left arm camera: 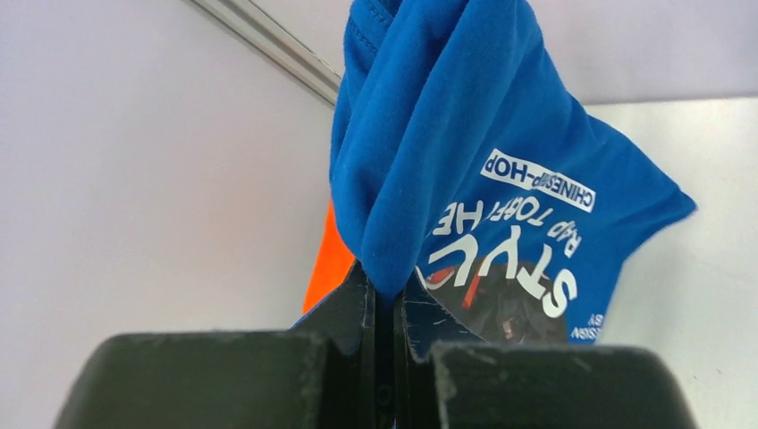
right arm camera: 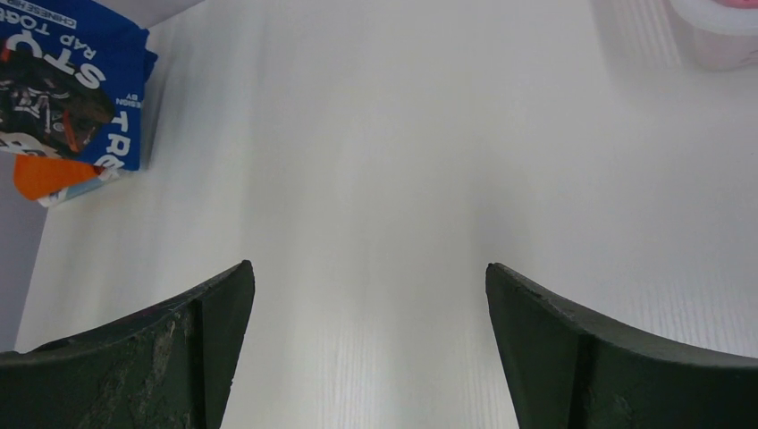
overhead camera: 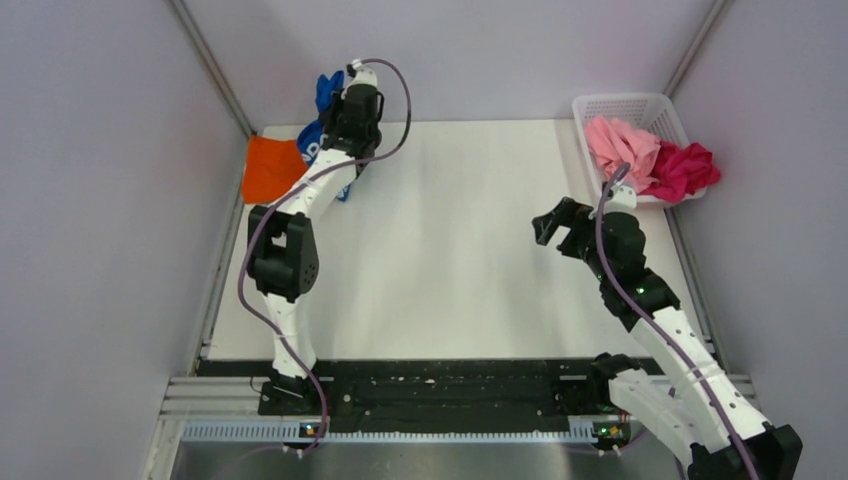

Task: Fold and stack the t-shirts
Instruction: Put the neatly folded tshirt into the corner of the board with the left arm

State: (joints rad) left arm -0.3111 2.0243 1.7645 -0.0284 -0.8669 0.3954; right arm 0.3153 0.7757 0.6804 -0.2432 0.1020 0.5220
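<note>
Left end effector point(left arm camera: 386, 299) clamped on bunched royal blue cloth t-shirt point(left arm camera: 447, 134) at its tips; limp, light, probably re-grip hem corners.

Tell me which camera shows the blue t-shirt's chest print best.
Left wrist. The blue t-shirt is pinched in the shut left tool, and its chest print shows large, lettering legible though upside down. Top external shows only blue scraps behind the left arm; right wrist catches a cropped part of the print in its top-left corner.
</note>
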